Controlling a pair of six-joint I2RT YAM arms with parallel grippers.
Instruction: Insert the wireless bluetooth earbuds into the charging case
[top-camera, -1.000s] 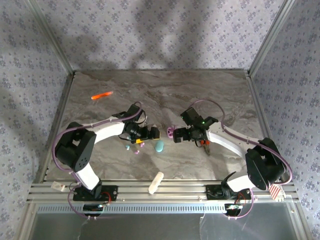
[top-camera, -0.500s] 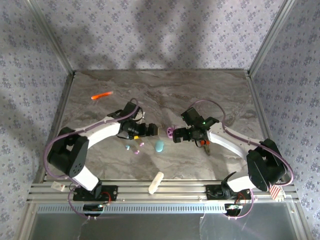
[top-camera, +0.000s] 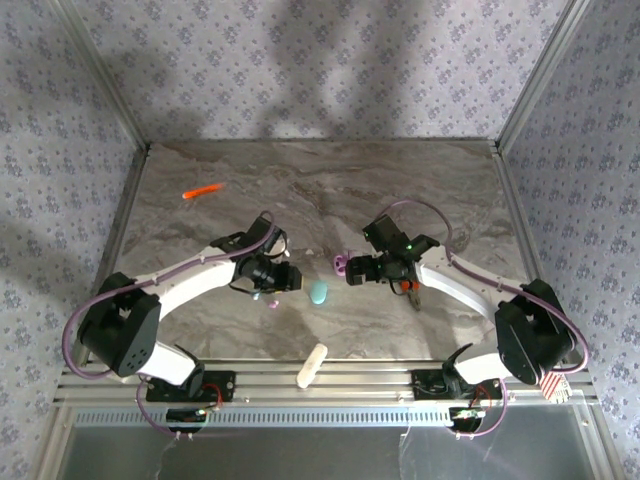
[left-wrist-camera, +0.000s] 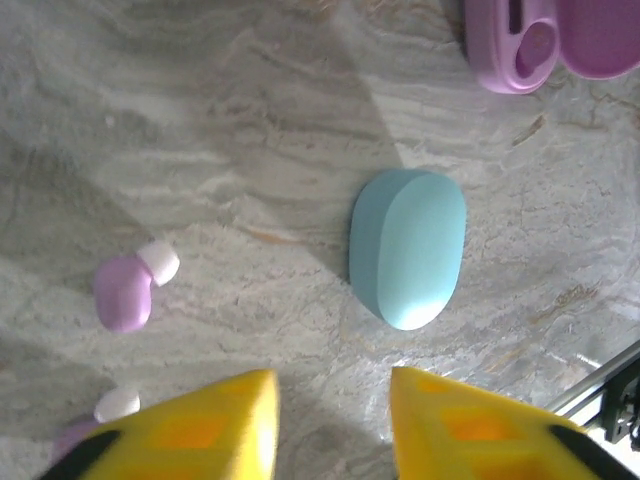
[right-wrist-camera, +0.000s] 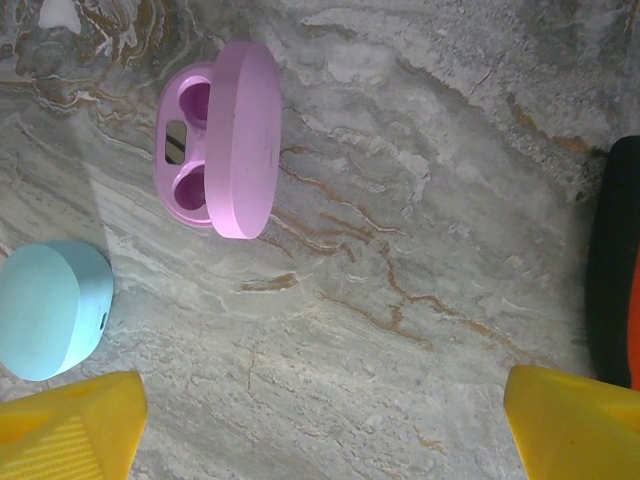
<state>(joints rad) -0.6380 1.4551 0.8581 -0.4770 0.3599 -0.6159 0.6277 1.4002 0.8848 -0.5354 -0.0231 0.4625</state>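
Pink-lilac glossy bead-like earbud: loose on grey marbled counter, ahead-left of left gripper, narrowly parted, empty. Pink oval plastic case: sockets vacant, ahead of wide-spread empty right gripper. Insertion pending.

Top cam: high, behind the arm bases, looking down over the whole table. Both wrist cams sit v. close, facing down at mid-table. Both share the teal case & open pink case.
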